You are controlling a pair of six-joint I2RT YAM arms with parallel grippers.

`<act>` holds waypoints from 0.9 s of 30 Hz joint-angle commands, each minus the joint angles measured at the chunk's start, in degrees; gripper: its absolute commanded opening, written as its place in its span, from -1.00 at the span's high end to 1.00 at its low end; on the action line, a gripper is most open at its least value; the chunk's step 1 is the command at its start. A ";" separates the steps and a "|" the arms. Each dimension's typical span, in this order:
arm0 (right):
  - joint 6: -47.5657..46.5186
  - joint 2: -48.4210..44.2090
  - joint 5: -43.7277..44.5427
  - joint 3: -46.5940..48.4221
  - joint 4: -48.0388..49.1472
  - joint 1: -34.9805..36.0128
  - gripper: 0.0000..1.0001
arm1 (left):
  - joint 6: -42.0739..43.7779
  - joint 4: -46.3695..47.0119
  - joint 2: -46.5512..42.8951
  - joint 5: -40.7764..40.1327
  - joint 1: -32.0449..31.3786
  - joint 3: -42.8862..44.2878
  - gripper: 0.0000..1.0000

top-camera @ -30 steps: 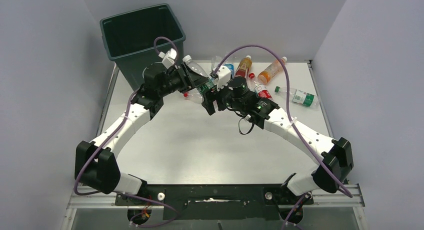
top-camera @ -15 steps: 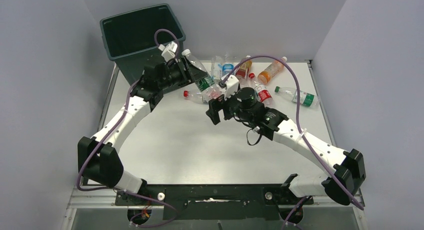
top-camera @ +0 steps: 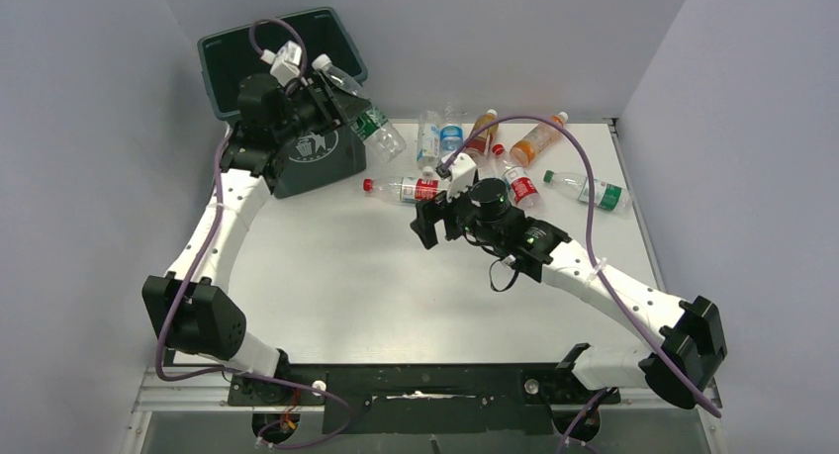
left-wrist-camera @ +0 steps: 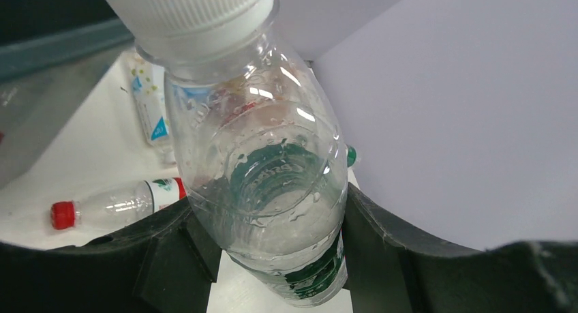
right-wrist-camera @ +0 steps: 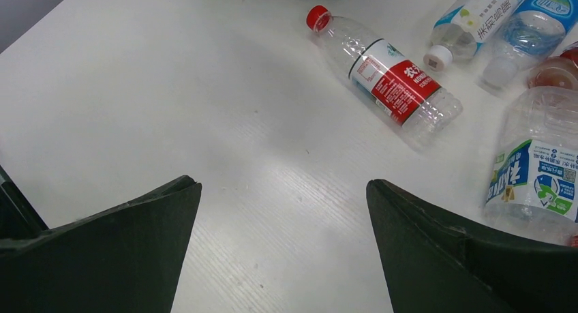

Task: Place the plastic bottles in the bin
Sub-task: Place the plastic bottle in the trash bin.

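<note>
- Top external: my left gripper (top-camera: 341,103) is clamped across a clear green-labelled bottle (top-camera: 381,133) at the right rim of the bin (top-camera: 213,53). The cap end is over the opening and the base sticks out above the table (top-camera: 326,276). I judge it needs carrying further left before release.
- Left wrist: my fingers pinch the bottle's lower body, and its long axis runs away from me, white cap nearest.
- Right wrist: my right gripper (right-wrist-camera: 283,190) stands wide apart and empty. The red-labelled bottle (right-wrist-camera: 388,81) lies ahead and to the right, its axis diagonal, nearer this arm.
</note>
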 commanded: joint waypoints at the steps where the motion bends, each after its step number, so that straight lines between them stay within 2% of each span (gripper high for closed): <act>1: 0.78 0.93 -0.08 -0.37 5.46 -1.35 -0.96 | 1.31 0.14 0.44 3.32 3.05 6.41 0.20; 17: 1.01 6.89 -5.39 2.28 7.63 -8.54 -0.95 | -1.41 0.74 4.75 7.30 14.93 18.89 0.20; 27: -0.40 17.47 -6.21 9.03 8.89 -12.31 -0.96 | -6.94 9.39 8.95 7.86 23.06 20.54 0.20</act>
